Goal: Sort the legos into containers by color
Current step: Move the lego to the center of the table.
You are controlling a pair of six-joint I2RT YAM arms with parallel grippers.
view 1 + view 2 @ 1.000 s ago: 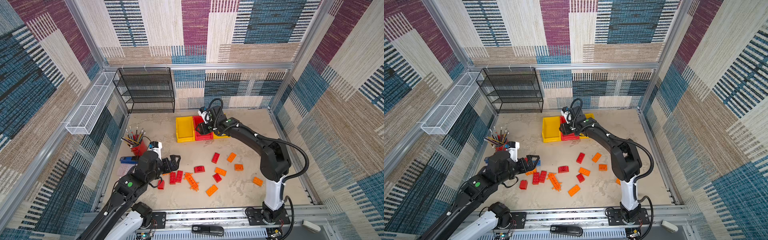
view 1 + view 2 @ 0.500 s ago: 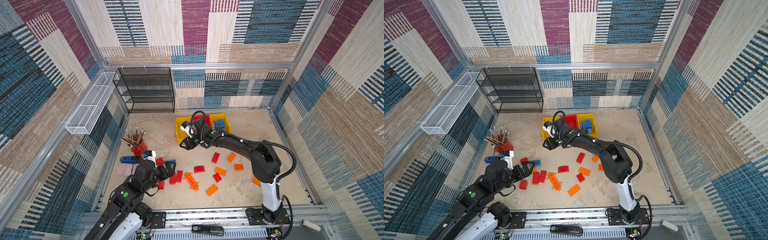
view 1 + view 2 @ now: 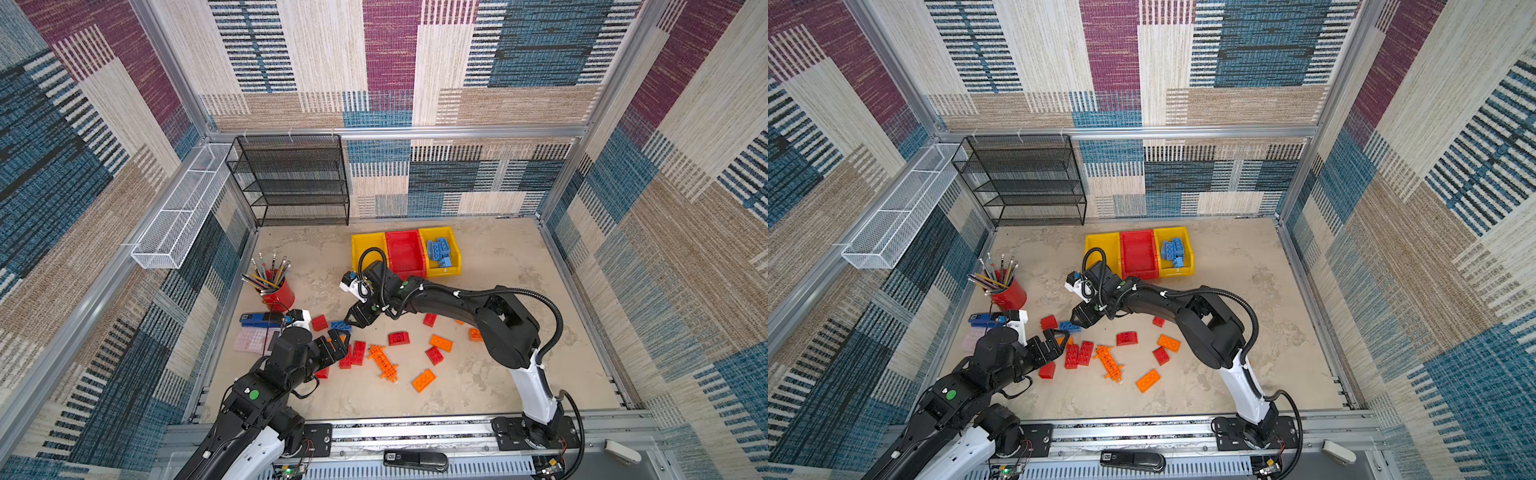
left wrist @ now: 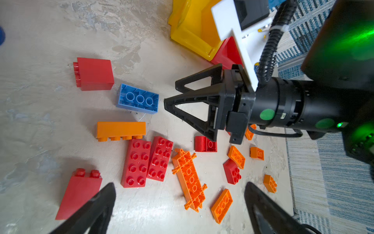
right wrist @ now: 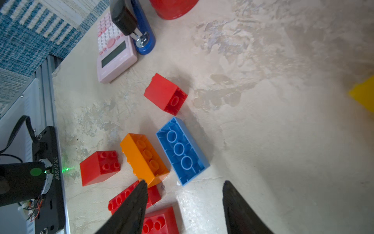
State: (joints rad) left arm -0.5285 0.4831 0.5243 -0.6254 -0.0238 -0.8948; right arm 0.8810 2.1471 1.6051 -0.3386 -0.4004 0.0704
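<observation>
Finds the right gripper (image 3: 352, 323) swung away from the containers (image 3: 405, 257) since a second ago and lowered toward the loose bricks; finds the left gripper (image 3: 338, 343) drawn back slightly toward its base. Shows the right fingers (image 5: 129, 208) parted about halfway with nothing between them, tips just short of a blue brick (image 5: 182, 151) and not touching it. Places that brick upside down on the table (image 3: 498, 270), hollow side up, three round tubes showing, just beside an orange brick (image 5: 144, 157), with a red brick (image 5: 165, 93) near on the other side. Shows the left fingers (image 4: 95, 208) spread wide and empty, held over the bricks at the front left. Puts the containers at the back, joined in a row: yellow, red, yellow. Finds several blue bricks (image 3: 439, 251) lying in the yellow bin (image 3: 445, 272) on the robot's right; cannot quite judge the left yellow bin (image 3: 368, 249), partly hidden behind the right arm's cable. Leaves red and orange bricks scattered mid-table, a long orange holed plate (image 3: 384, 362) among them. Notes a blue stapler (image 3: 253, 319), a pink calculator (image 3: 253, 338) and a red pencil cup (image 3: 282, 295) near the left wall.
</observation>
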